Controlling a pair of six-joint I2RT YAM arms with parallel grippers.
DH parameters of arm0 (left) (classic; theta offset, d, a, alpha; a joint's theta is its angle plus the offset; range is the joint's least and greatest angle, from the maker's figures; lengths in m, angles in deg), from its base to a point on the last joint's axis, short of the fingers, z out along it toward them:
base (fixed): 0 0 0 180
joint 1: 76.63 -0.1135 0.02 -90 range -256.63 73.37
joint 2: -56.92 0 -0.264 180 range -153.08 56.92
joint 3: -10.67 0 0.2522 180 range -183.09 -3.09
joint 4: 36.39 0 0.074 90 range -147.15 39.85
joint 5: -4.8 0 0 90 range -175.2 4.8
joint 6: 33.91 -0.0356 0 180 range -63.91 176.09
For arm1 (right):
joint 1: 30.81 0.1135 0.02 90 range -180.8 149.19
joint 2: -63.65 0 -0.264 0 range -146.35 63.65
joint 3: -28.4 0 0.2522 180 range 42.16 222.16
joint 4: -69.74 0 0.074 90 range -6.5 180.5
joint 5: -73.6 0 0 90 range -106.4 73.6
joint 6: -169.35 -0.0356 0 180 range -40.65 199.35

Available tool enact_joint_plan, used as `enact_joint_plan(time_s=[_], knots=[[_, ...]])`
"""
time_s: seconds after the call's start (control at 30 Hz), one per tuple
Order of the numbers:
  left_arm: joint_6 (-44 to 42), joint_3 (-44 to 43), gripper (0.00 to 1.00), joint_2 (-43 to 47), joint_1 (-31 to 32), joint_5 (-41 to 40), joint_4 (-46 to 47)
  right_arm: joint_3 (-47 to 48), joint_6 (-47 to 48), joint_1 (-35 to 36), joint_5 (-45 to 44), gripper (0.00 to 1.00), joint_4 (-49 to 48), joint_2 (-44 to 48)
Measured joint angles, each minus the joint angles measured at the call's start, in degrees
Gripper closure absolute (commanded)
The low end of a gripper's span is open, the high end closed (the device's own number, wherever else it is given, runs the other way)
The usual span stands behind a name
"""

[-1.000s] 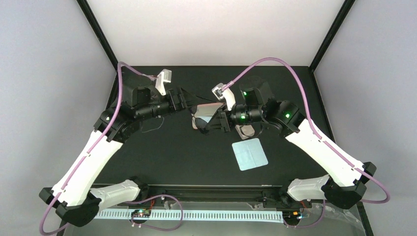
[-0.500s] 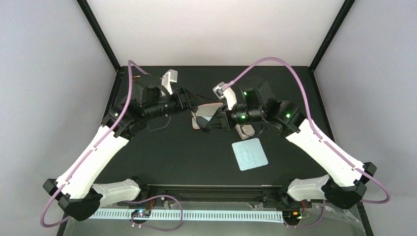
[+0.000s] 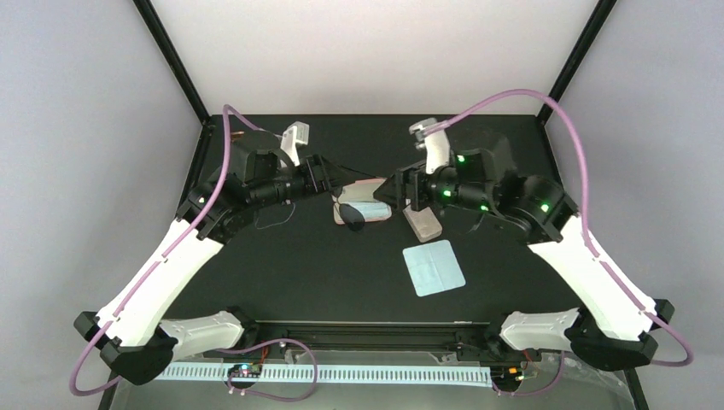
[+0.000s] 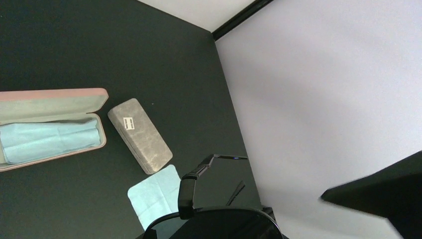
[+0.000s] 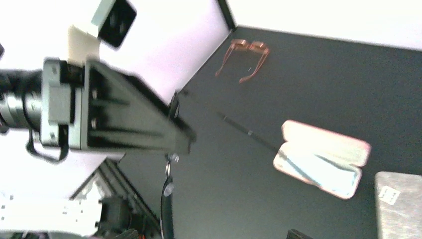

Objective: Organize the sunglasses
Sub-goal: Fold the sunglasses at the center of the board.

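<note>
Left claw (image 3: 335, 176) is what we look at first: it is clamped on the sunglasses (image 4: 214, 226), which we see held up off the desk (image 3: 307, 256), on the left of the open pink case (image 4: 50, 107). From the left wrist, a dark lens fills the bottom edge close to the camera. One black arm rises from its hinge and bends off to the right as a thin wire. From the right wrist we see that slim arm reaching out from the left claw's tip towards the pink case.

Right claw (image 3: 394, 190) faces the left one from the other side of the case. We see its jaws spread with nothing between them, and it stands apart from the sunglasses. Only a sliver of its own fingers shows at the bottom of its wrist view.

On the desk, the pink case lies with its lid folded back and a pale blue cloth (image 4: 47, 139) tucked inside. Just beside it lies the grey case (image 4: 140, 135), closed, with a small label on its top. We cannot tell whether the two cases touch. A second, loose blue cloth (image 3: 434, 267) lies flat nearer the arm bases, close to the grey case. In the far left corner of the desk we see another pair of glasses (image 5: 247, 52) with an amber frame, well apart from both cases.
</note>
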Motion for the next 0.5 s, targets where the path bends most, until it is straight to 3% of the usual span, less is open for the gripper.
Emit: enact_joint_plan(time_s=[0.17,0.33,0.5], knots=[[-2.10,1.40,0.53,0.94,0.76,2.21,0.37,3.89,-3.19,-2.40,-6.49,0.33,1.60,1.14],[-4.20,1.53,0.53,1.27,2.64,4.68,1.16,10.01,-5.33,-5.53,-8.92,0.50,4.96,-5.90],[-5.22,3.02,0.52,2.29,3.39,6.75,2.36,10.82,-5.35,-6.05,-8.46,0.50,7.21,-12.74]])
